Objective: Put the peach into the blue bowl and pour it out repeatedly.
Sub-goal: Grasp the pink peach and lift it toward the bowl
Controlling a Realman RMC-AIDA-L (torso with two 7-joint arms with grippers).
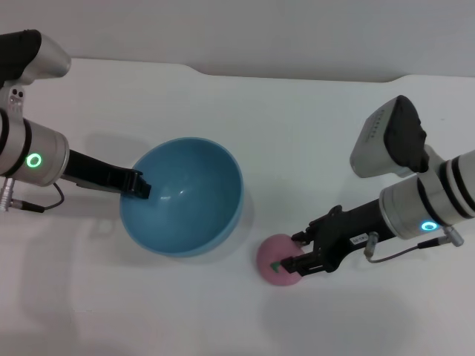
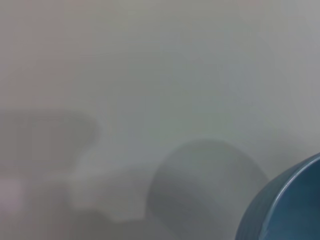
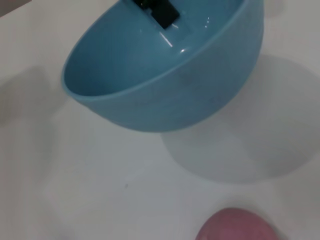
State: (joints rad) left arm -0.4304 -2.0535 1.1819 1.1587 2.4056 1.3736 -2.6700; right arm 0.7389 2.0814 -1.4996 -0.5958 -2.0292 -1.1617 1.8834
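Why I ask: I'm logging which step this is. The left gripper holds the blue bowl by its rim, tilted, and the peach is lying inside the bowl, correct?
Not quite. The peach is not inside the blue bowl; it lies on the table beside the bowl, at the right gripper. The head view shows this. The rest stands: the left gripper holds the tilted bowl by its rim.

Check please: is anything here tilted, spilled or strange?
Yes: the blue bowl is lifted and tipped, held at its rim by the left gripper. It is empty. The peach lies on the table beside it, at the right gripper. Nothing looks damaged.
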